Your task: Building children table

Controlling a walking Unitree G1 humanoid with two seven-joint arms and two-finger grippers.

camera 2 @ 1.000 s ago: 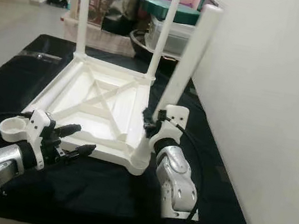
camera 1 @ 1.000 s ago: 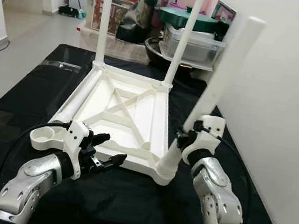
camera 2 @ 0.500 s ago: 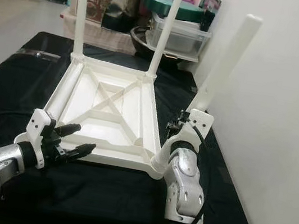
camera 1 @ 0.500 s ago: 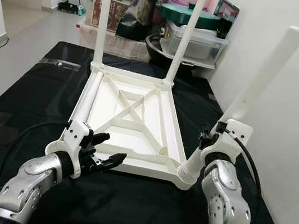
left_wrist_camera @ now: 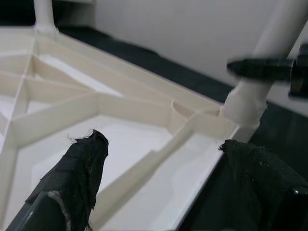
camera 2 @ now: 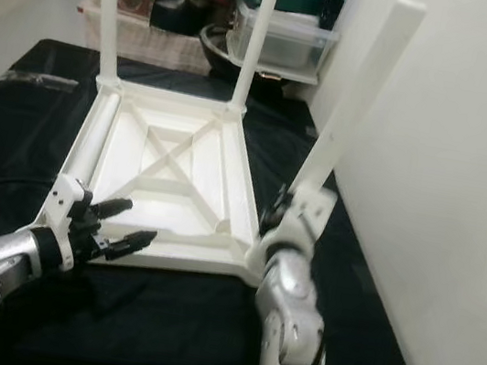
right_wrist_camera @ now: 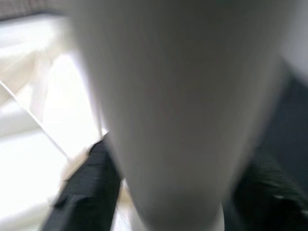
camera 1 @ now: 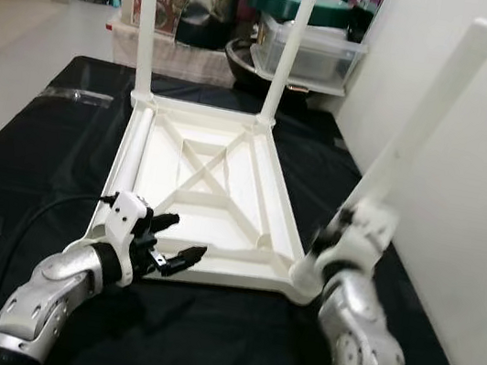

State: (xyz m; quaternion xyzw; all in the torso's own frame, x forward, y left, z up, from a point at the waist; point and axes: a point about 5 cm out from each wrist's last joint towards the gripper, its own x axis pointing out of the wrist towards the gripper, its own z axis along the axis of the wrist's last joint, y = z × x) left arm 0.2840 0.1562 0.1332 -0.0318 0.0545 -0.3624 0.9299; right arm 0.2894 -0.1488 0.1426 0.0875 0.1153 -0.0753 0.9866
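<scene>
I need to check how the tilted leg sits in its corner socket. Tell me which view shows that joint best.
The left wrist view: the tilted leg enters the tabletop corner up close. The eye views show its whole lean, the right gripper crowding the joint. The right wrist view is a blur.

White plastic table (camera 1: 215,187) and legs (camera 1: 426,110) on black cloth (camera 1: 37,141); silver arms, black fingers (camera 1: 183,258).

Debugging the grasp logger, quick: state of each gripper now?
Left gripper: open, holding nothing, at the near edge of the upturned tabletop.
Right gripper: fingers closed around the tilted table leg at its base.
</scene>
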